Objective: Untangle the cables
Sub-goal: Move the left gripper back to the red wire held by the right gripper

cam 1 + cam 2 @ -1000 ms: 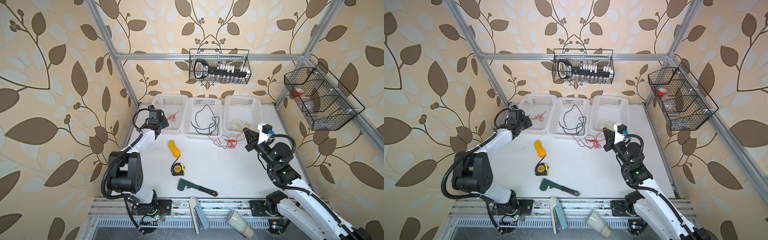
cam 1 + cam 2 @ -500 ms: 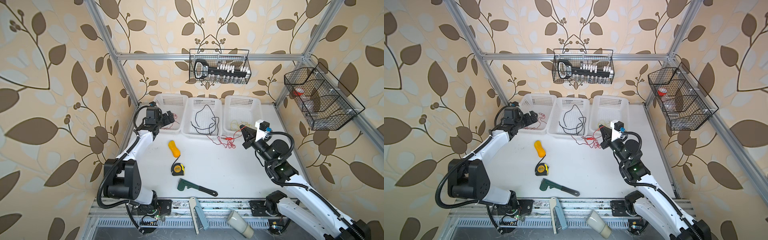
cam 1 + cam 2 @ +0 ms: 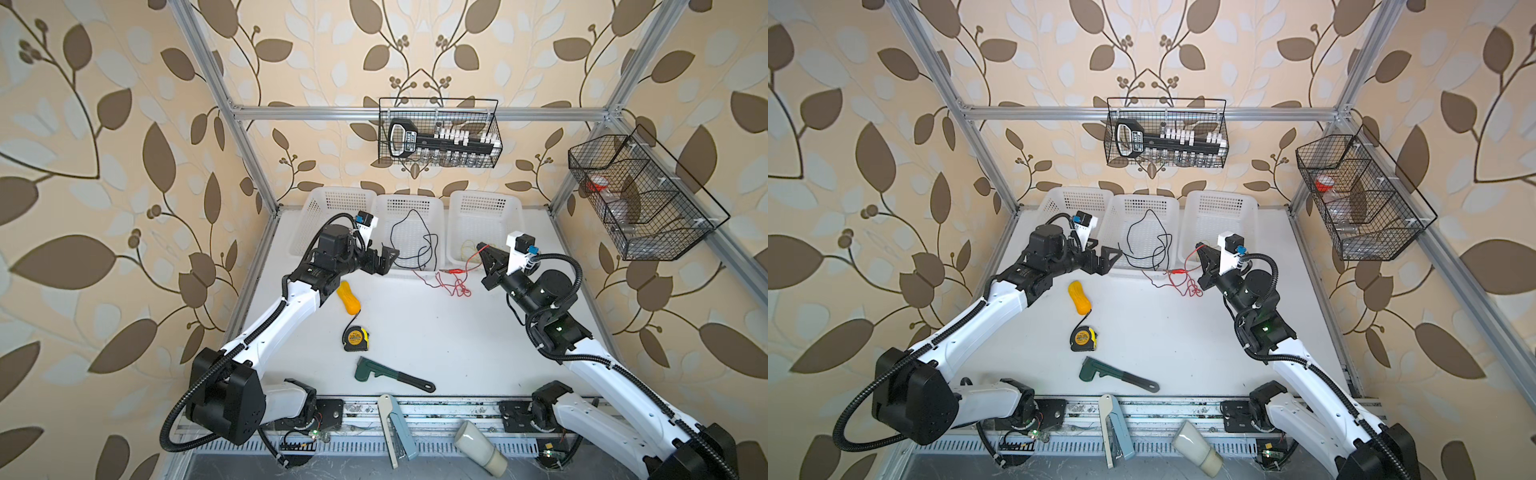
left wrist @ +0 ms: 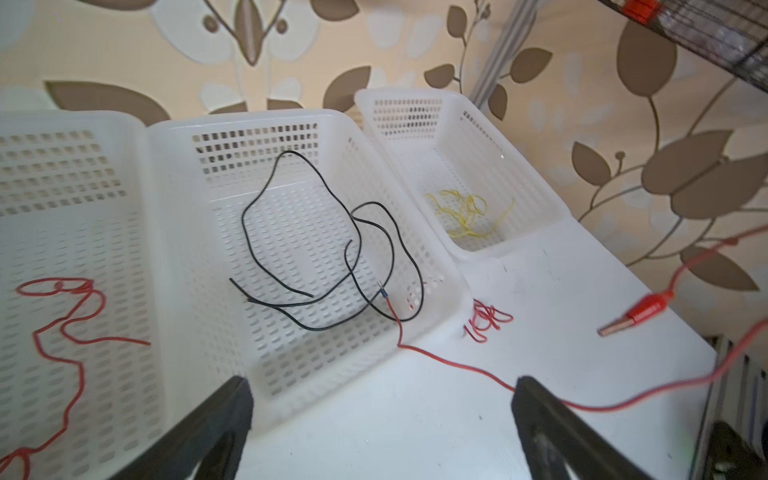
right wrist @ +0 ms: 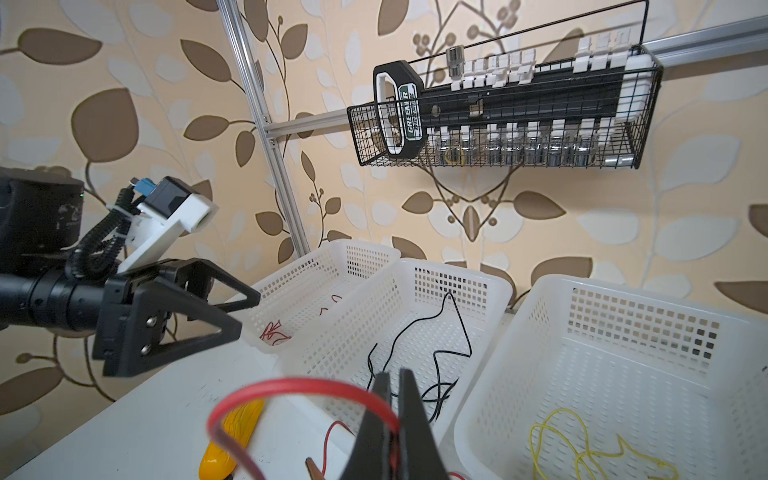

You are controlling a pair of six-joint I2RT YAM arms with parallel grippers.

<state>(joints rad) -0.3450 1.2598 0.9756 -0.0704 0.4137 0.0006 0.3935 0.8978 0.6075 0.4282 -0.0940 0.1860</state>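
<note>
My right gripper (image 3: 480,247) (image 5: 395,380) is shut on a red cable (image 5: 299,384) and holds it above the table by the right white basket (image 3: 484,197). The rest of that red cable (image 3: 453,286) hangs in the air, with a red clip (image 4: 648,309); one end lies over the middle basket's rim (image 4: 415,120), inside. A black cable (image 3: 415,245) (image 4: 316,232) lies in the middle basket. A yellow cable (image 4: 469,216) lies in the right basket, and another red cable (image 4: 62,324) in the left one. My left gripper (image 3: 388,259) (image 4: 382,386) hangs open and empty at the middle basket's front left corner.
An orange handle (image 3: 348,298), a yellow tape measure (image 3: 355,336) and a green wrench (image 3: 390,376) lie on the white table. Wire baskets hang on the back wall (image 3: 438,133) and on the right wall (image 3: 640,199). A cup (image 3: 480,453) lies on the front rail.
My left gripper has opened, leaving a red cable in the left basket, and swung right toward the middle basket. My right gripper has stayed by the right basket with its red cable.
</note>
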